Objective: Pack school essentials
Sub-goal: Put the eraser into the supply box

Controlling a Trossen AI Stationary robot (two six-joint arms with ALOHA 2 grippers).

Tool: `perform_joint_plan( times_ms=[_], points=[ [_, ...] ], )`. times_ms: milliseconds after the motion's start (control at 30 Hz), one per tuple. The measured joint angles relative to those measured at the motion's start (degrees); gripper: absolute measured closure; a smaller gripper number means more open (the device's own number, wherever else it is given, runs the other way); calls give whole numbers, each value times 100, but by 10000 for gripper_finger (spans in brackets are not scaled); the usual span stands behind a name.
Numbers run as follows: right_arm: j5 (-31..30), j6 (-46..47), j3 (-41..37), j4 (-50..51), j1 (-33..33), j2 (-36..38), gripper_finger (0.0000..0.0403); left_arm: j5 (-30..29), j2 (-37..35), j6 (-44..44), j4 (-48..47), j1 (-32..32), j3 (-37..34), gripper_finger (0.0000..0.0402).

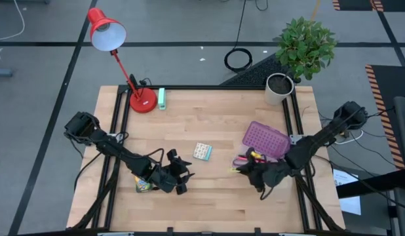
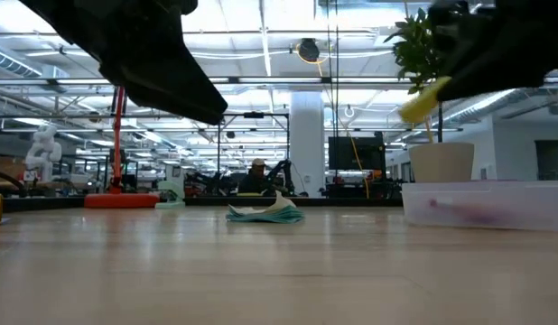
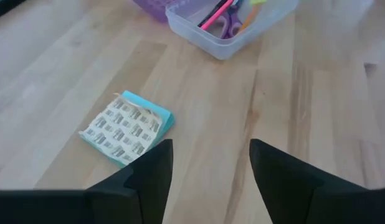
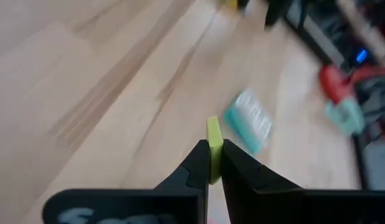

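While overhead hides it, the right gripper (image 4: pixel 210 163) clamps a yellow piece (image 4: pixel 213 140); left gripper (image 3: pixel 211 163) gapes

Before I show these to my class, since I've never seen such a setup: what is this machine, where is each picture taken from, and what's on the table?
It is a robot with two dark arms at a wooden table, each ending in a two-finger gripper. One picture looks straight down, one looks level across the tabletop, and two come from cameras on the wrists.

The left gripper is open and empty, near the table's front, facing the pale patterned square pack. The crayon box lies beside that arm.

The right gripper is shut on the tiny yellow piece, next to a clear container already holding the scissors and pencils. Its purple lid lies beside it.

At the back stand a red desk lamp and a potted plant.
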State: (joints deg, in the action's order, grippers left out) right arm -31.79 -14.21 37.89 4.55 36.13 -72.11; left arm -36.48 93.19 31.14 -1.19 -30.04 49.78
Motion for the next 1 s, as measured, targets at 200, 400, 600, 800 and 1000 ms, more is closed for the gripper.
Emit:
perform_joint_plan(
  times_ms=[200,400,600,800,1000],
  points=[
    [35,1701,0,1565,333,437,385,30,25,62,-4,0,-2,188],
    [187,2875,0,2667,625,513,385,36,191,69,8,38,-4,188],
    [1317,3996,0,3331,637,515,385,42,336,109,90,92,-9,188],
    [1887,4789,0,3724,637,517,385,42,330,-24,306,89,-9,188],
    [2013,5504,0,4131,637,515,385,42,329,-84,447,90,-9,188]
  ],
)
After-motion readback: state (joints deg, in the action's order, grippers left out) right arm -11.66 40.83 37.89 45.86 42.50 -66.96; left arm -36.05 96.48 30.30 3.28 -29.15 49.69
